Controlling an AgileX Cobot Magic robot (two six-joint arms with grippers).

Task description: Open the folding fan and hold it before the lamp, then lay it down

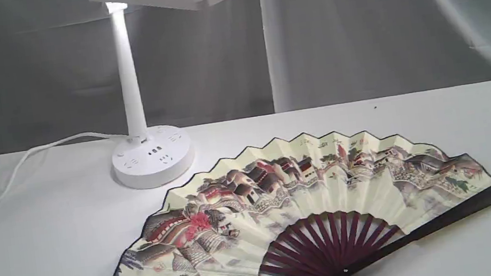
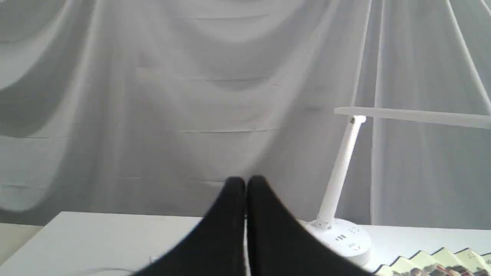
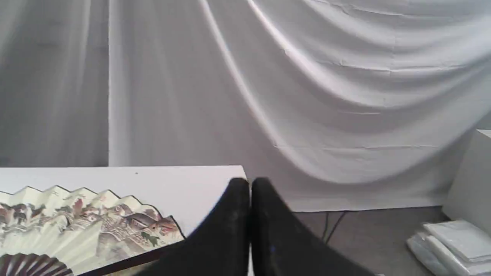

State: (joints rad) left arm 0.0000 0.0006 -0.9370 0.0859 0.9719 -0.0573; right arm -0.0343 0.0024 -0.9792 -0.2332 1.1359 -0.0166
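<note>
Flat on the white table (image 1: 54, 255), the folding fan (image 1: 310, 205) is seen spread fully open, painted side up, with its maroon ribs fanned out toward the near edge. Its pivot is partly cut off by the bottom edge of the exterior view. The right guard is laid out straight toward the right; the left guard is mostly hidden under the paper's lower edge. The lamp (image 1: 133, 100) is stood upright behind the fan's left half, near it but apart from it, and a bright glow is seen where the stem meets the bar head. Its cord (image 1: 20, 170) is run off the left edge of the picture.

The left gripper (image 2: 246, 183) is shown with both black fingers pressed together, nothing caught between them, raised above the table to the left of the lamp. Part of the lamp's base is covered by one finger, the bar head is cut off at the frame's side, and only a sliver of the fan's pleated rim is caught in the corner.

The right gripper (image 3: 250, 184) is likewise closed tight and empty, held beyond the table's right end. A stretch of the fan's right guard is hidden behind it. On the floor, pale wrapped bundles (image 3: 452, 241) are blurred; what they are cannot be told.
</note>
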